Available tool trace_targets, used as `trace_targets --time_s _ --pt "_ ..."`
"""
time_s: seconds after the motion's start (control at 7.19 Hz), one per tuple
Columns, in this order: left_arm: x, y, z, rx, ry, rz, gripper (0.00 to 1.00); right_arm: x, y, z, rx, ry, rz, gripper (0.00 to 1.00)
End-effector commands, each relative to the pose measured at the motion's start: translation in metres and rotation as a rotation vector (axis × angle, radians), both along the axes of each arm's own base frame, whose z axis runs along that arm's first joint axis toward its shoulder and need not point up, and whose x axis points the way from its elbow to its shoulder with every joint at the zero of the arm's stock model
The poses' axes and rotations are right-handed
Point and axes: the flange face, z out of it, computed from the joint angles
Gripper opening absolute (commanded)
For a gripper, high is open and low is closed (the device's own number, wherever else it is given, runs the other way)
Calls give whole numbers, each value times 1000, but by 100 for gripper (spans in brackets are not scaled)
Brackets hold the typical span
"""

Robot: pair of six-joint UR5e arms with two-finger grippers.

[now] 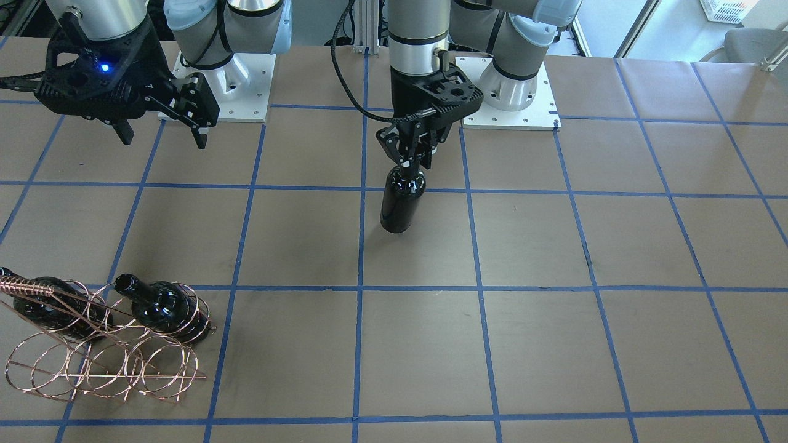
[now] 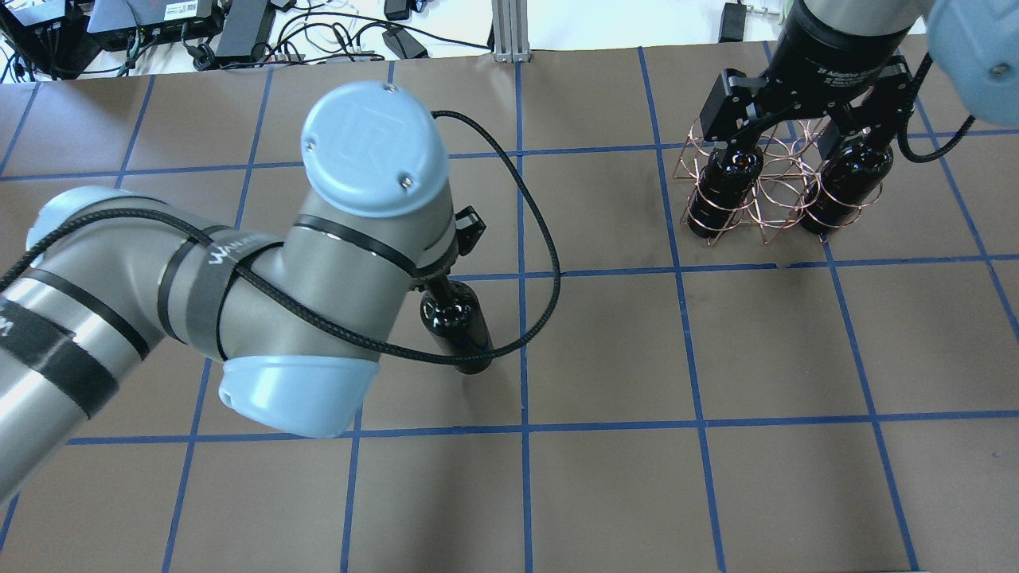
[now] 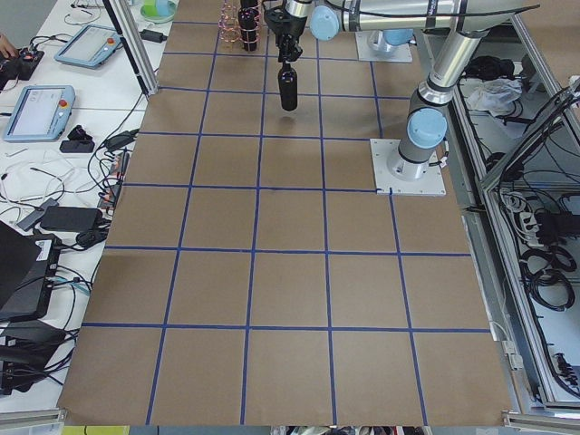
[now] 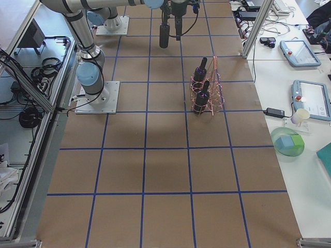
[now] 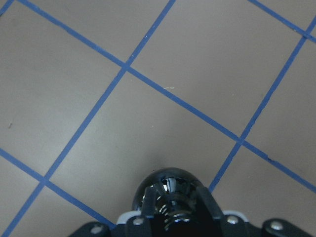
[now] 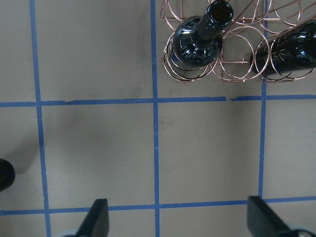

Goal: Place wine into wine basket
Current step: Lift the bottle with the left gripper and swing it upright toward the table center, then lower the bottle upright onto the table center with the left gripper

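My left gripper (image 1: pixel 411 161) is shut on the neck of an upright near-black wine bottle (image 1: pixel 401 200) near the table's middle. The bottle also shows in the overhead view (image 2: pixel 459 326) and from above in the left wrist view (image 5: pixel 170 187). I cannot tell whether its base touches the table. The copper wire wine basket (image 1: pixel 104 363) holds two more dark bottles (image 1: pixel 163 307) (image 1: pixel 37 301). My right gripper (image 1: pixel 163 135) is open and empty, above the table beside the basket (image 6: pixel 237 64). Its fingers (image 6: pixel 98 217) stand wide apart.
The table is brown paper with a blue tape grid (image 1: pixel 480 289). The two arm base plates (image 1: pixel 511 92) sit at the robot's edge. Cables and electronics (image 2: pixel 239 32) lie beyond the far edge. Several basket loops (image 1: pixel 154 369) hold nothing.
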Motion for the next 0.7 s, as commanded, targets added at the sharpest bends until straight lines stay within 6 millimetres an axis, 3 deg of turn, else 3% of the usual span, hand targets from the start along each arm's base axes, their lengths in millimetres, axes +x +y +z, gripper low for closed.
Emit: trace_targets --time_s 0.0,0.56 --pt "-17 22 -7 -15 -8 73 6 -1 -1 0 0 1 -1 100" --pt "-20 25 -16 17 -24 66 6 0 -1 0 -1 1 -1 100"
